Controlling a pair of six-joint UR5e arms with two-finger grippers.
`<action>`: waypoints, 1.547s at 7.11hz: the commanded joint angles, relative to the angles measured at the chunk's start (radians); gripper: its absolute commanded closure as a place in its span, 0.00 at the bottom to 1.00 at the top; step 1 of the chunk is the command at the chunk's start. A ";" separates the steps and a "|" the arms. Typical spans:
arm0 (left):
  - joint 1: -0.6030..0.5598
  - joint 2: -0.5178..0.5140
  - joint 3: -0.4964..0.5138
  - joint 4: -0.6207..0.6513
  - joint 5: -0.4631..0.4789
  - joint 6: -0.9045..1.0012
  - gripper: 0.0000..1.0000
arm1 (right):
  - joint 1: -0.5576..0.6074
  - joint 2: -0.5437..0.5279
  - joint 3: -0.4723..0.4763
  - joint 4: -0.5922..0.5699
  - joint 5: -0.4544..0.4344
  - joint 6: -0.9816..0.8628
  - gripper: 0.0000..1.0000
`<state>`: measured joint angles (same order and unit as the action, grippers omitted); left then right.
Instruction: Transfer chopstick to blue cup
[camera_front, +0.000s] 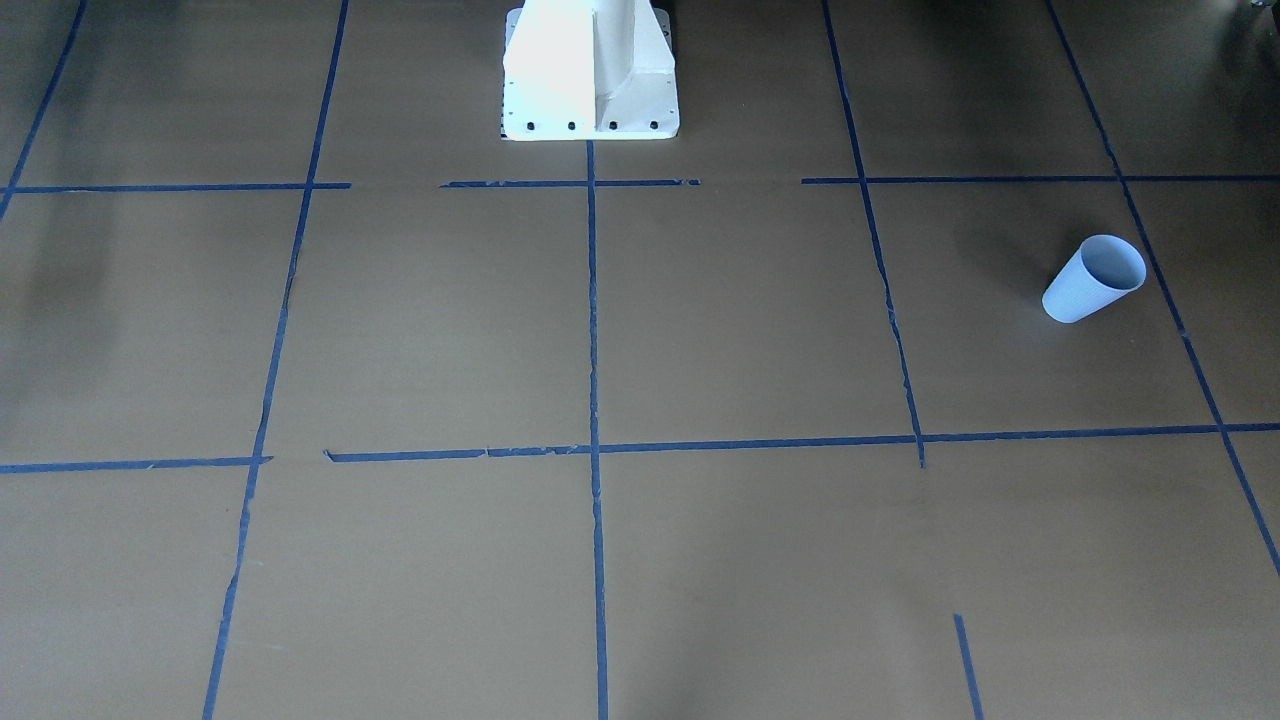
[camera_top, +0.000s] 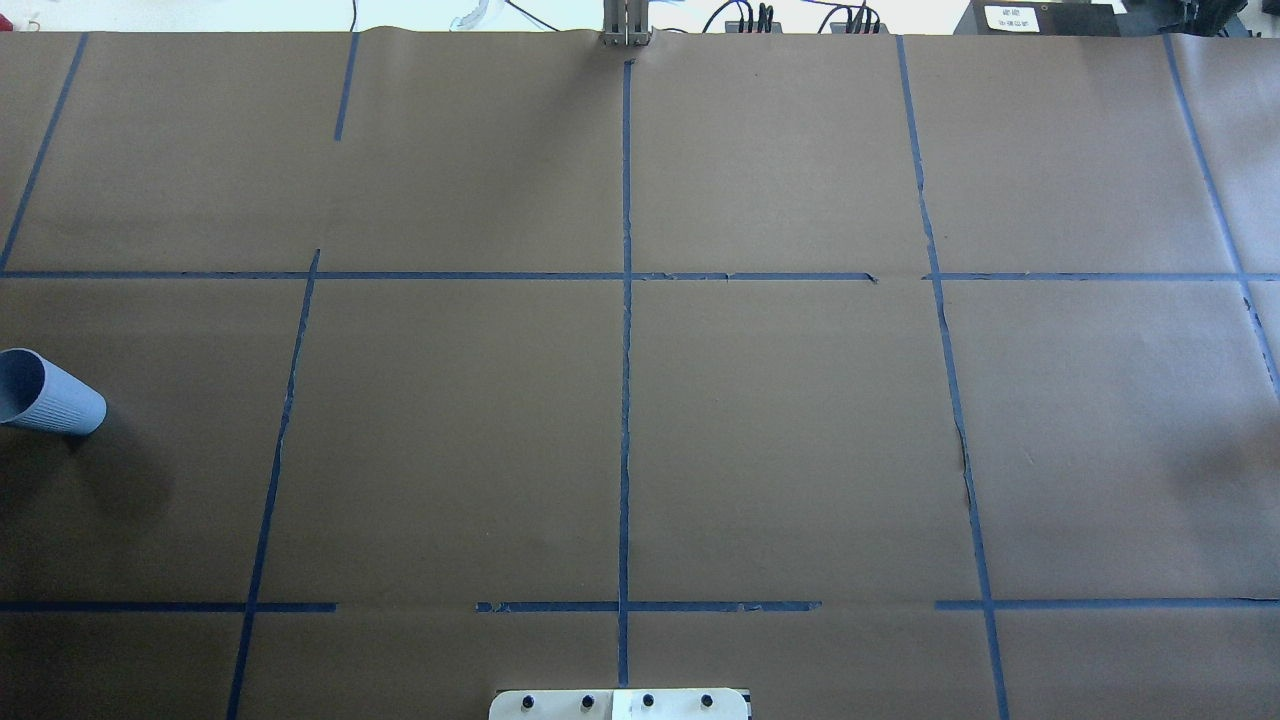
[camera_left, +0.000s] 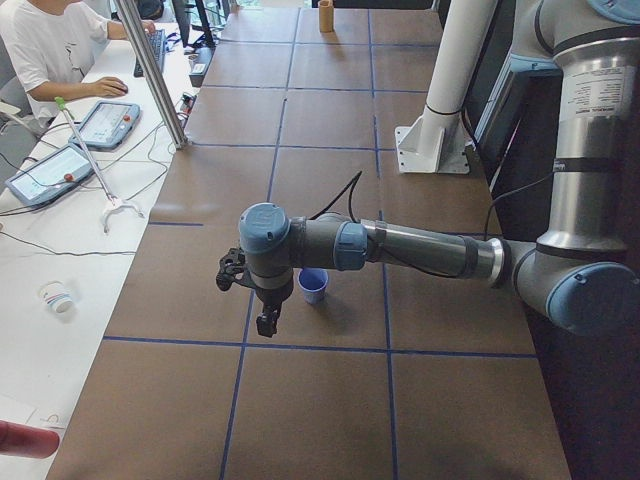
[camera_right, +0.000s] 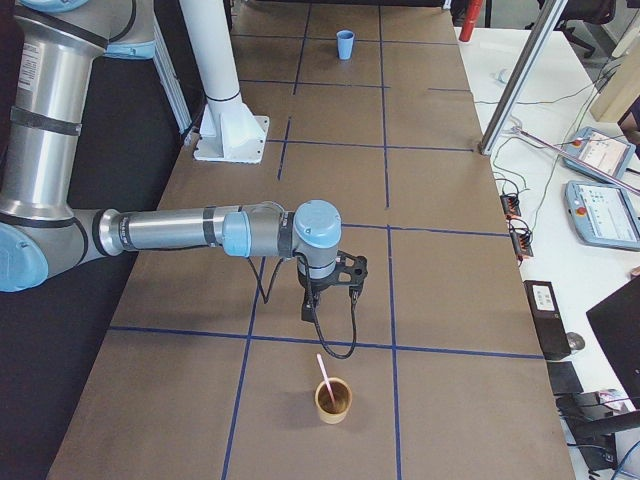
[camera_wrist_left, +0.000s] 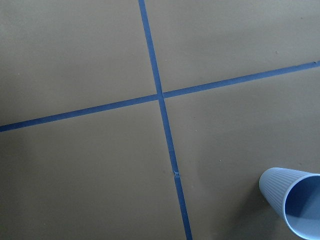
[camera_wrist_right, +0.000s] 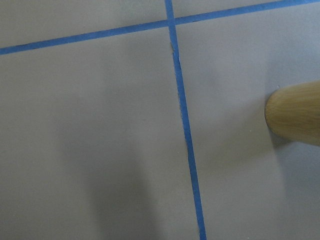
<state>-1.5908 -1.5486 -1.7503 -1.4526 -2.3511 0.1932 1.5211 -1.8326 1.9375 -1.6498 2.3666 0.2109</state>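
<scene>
The blue cup (camera_front: 1095, 278) (camera_top: 45, 392) stands upright on the brown table, far out on my left side. The left wrist view catches its ribbed wall at the lower right corner (camera_wrist_left: 295, 202). My left gripper (camera_left: 267, 328) hangs just beside the cup (camera_left: 313, 286), above the table; it is open. The pinkish chopstick (camera_right: 325, 376) leans inside a wooden cup (camera_right: 334, 400) at the table's right end. My right gripper (camera_right: 309, 318) hovers a short way from that cup, and it is open too. The wooden cup's side (camera_wrist_right: 295, 112) shows in the right wrist view.
The white robot pedestal (camera_front: 590, 70) stands at the table's middle rear. Blue tape lines (camera_top: 625, 400) grid the brown paper. A side table with tablets (camera_left: 45, 175), a small paper cup (camera_left: 58, 296) and a seated person lies beyond a metal post (camera_left: 150, 75).
</scene>
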 joint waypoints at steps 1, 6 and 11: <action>0.002 0.021 -0.009 -0.018 -0.002 0.014 0.00 | 0.001 0.003 0.003 0.001 0.002 0.001 0.00; 0.002 0.036 0.002 -0.040 -0.039 0.012 0.00 | 0.002 0.004 0.003 0.001 -0.003 0.008 0.00; 0.266 0.090 -0.014 -0.160 -0.062 -0.340 0.00 | -0.010 0.030 0.009 0.001 0.000 0.005 0.00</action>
<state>-1.3831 -1.4834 -1.7779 -1.5458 -2.4194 -0.0866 1.5160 -1.8158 1.9460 -1.6491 2.3661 0.2107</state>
